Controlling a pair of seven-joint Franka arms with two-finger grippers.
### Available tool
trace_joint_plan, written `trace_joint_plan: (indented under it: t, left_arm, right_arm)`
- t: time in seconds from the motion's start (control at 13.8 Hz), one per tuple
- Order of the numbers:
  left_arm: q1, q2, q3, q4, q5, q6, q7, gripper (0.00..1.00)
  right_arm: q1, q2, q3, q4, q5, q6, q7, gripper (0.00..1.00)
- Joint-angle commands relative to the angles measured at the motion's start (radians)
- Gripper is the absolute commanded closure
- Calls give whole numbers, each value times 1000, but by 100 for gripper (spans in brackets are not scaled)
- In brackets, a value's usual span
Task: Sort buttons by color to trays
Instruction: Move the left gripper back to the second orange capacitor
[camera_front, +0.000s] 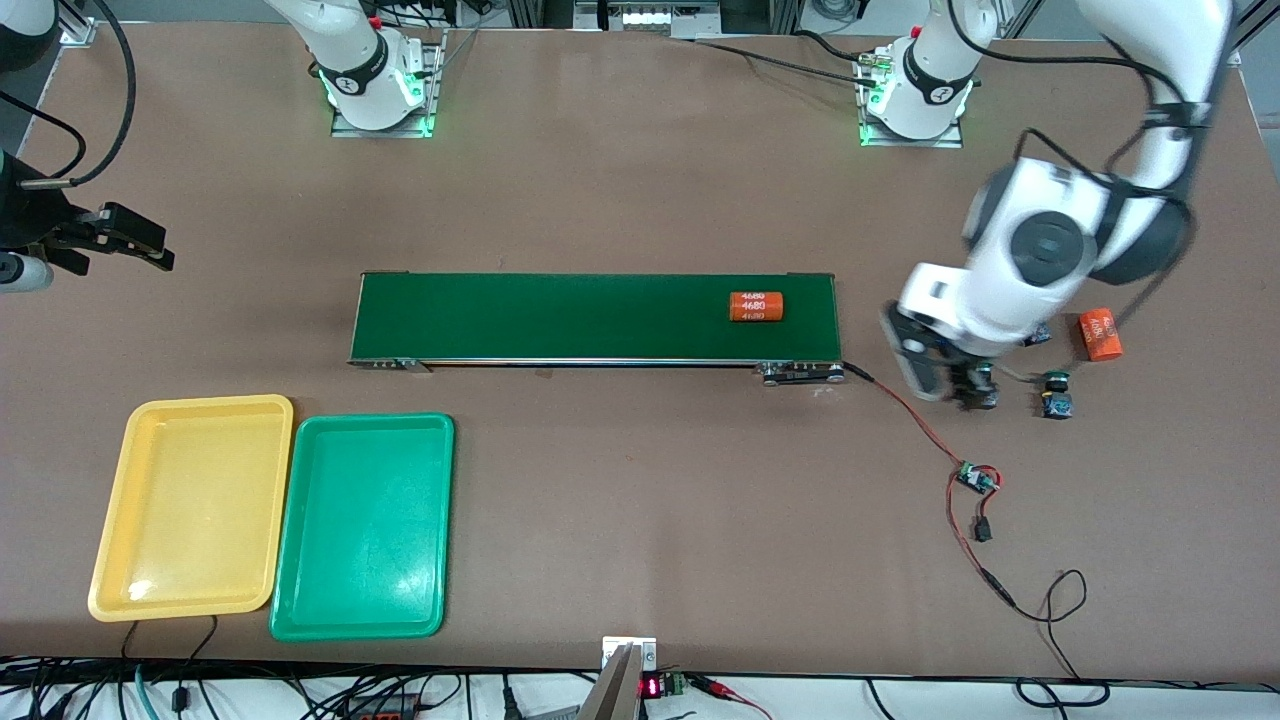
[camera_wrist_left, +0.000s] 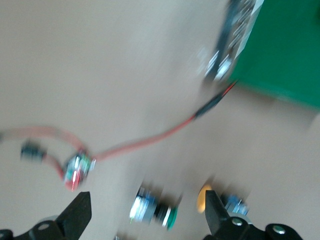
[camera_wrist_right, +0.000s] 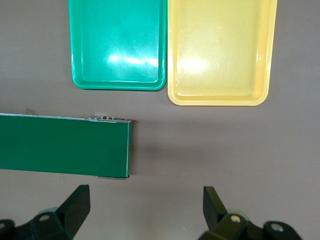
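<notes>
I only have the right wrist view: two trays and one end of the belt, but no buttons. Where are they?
Observer: The buttons sit on the table off the belt's end toward the left arm, beside an orange cylinder.
Operator: Where is the left gripper?
Observer: The left gripper hangs open, well above a green-capped button; a yellow-capped button lies beside it.
Operator: Is anything on the belt?
Observer: One second orange cylinder, near that same end.
</notes>
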Motion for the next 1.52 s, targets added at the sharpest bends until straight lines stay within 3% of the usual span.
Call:
trace_joint_plan:
  t: [0.0,0.58,1.01,1.45]
  left_arm:
    - [39,-6,86,-11,10,7,-37,0]
    - [331,45,97,-36,13,-6,-687,0]
    - [498,130,86,-37,8,17,-734,0]
    - [521,203,85,-82,8,102,-789,0]
  right_arm:
    - [-7,5,5,18,-11,-24,-14,0]
    - [-2,5,6,21,-11,-24,-14,0]
    - [-8,7,3,21,-11,-24,-16,0]
    - [-8,7,3,21,-11,-24,-16,0]
